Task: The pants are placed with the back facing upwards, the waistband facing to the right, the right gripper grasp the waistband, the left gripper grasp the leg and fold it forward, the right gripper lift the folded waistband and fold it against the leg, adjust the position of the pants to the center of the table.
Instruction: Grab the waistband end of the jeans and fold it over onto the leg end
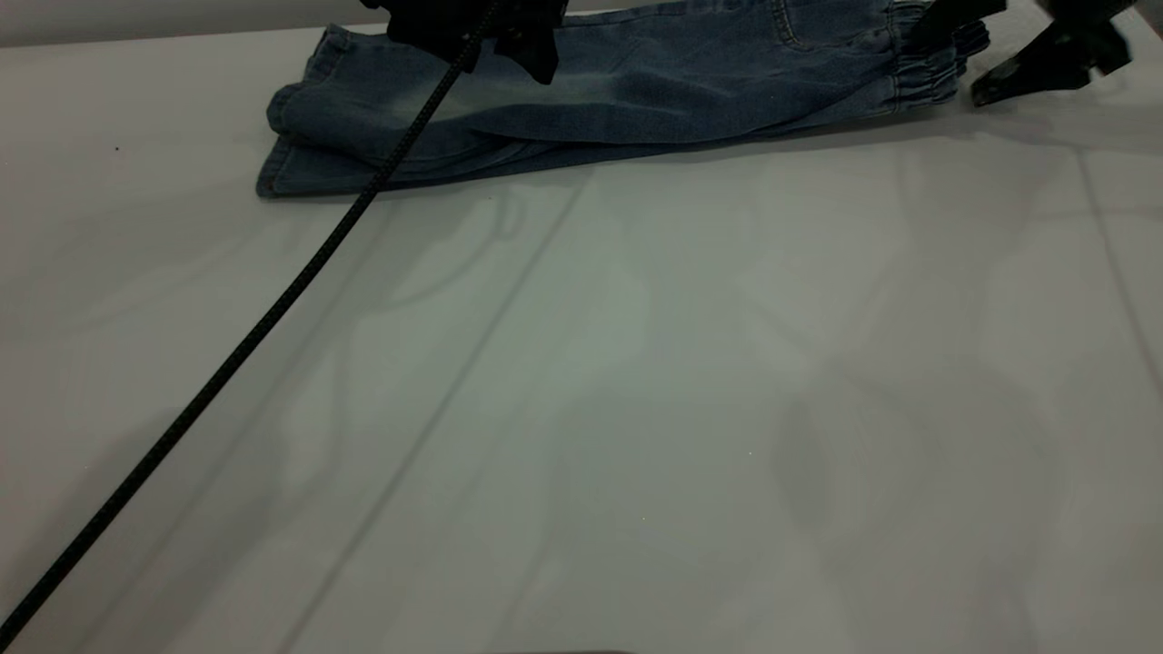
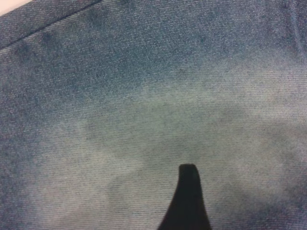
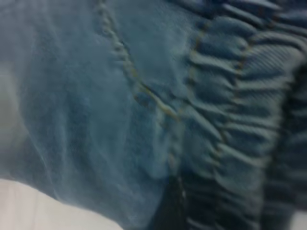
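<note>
The pants (image 1: 636, 91) lie folded lengthwise at the table's (image 1: 636, 381) far edge, a plain faded side up; the leg is hidden under the fold. The waistband (image 1: 927, 68) points right. My left gripper (image 1: 531, 54) hovers open over the middle of the pants. Its one visible fingertip (image 2: 188, 191) sits just above flat faded denim (image 2: 144, 110), holding nothing. My right gripper (image 1: 977, 59) is at the waistband's end, open. One finger (image 3: 168, 211) shows against the gathered elastic waistband (image 3: 230, 120).
A black cable (image 1: 273, 309) runs diagonally from the left arm across the table to the near left corner. The pants' hems (image 1: 282, 145) lie at the left end. The table's far edge (image 1: 182, 36) is just behind the pants.
</note>
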Controlling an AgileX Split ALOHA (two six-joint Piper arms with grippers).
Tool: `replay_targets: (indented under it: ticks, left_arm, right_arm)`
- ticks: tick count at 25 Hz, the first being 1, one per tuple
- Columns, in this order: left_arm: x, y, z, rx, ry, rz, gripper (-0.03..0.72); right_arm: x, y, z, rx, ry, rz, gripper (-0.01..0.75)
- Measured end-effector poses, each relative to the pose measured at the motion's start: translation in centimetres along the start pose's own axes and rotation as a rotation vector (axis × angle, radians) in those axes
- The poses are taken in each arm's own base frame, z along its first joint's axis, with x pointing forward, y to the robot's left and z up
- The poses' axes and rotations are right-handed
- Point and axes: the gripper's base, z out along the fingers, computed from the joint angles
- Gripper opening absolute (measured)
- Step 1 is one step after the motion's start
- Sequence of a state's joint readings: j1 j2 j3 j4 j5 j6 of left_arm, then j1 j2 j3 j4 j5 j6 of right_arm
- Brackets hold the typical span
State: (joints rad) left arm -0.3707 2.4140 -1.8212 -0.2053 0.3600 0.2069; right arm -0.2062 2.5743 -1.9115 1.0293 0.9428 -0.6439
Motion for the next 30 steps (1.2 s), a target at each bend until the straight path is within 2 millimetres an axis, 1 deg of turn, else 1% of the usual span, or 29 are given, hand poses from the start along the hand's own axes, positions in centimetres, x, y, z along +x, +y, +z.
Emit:
replay_targets:
  ticks: [5,7,8,9,11,12,14,15,16,19,21,26,27,30]
  left_arm:
    - [0.0,0.0,0.0,0.000,0.000,0.000,0.557]
    - [0.0,0.0,0.0,0.000,0.000,0.000,0.557]
    - [0.0,0.0,0.0,0.000,0.000,0.000,0.557]
    - [0.0,0.0,0.0,0.000,0.000,0.000,0.557]
    - [0.0,0.0,0.0,0.000,0.000,0.000,0.557]
    - [0.0,0.0,0.0,0.000,0.000,0.000,0.557]
    - [0.0,0.0,0.0,-0.001,-0.003,0.000,0.557]
    - [-0.1,0.0,0.0,-0.001,-0.007,0.000,0.557]
    - [-0.1,0.0,0.0,-0.003,-0.015,0.001,0.557]
    - [-0.3,0.1,0.3,-0.013,-0.053,0.003,0.557]
    - [0.1,0.3,1.1,-0.022,-0.076,0.002,0.557]
    - [2.8,0.5,4.1,-0.029,-0.038,-0.011,0.557]
    - [3.0,0.6,4.5,-0.033,-0.050,-0.013,0.557]
    - [3.0,0.5,4.7,-0.032,-0.053,-0.011,0.557]
  right_arm:
    - [0.0,0.6,1.4,-0.068,-0.049,-0.033,0.589]
    - [0.2,0.9,2.2,-0.069,-0.051,-0.040,0.573]
    - [0.4,1.0,2.6,-0.067,-0.047,-0.048,0.552]
    - [0.4,1.2,3.0,-0.063,-0.046,-0.054,0.517]
    - [0.6,1.7,3.4,-0.065,-0.038,-0.071,0.415]
    - [0.7,1.8,3.6,-0.068,-0.034,-0.078,0.339]
    - [0.9,2.1,3.8,-0.075,-0.023,-0.083,0.159]
    - [0.9,2.1,3.8,-0.080,-0.018,-0.084,0.106]
    - [0.9,2.1,3.7,-0.088,-0.012,-0.085,0.079]
    - [0.6,2.5,3.2,-0.126,0.013,-0.094,0.071]
    - [0.1,3.1,2.7,-0.157,0.033,-0.100,0.071]
    - [-1.5,5.6,1.1,-0.220,0.064,-0.137,0.071]
    - [-1.8,6.1,0.8,-0.229,0.065,-0.142,0.071]
    - [-2.6,8.3,0.4,-0.247,0.062,-0.173,0.071]
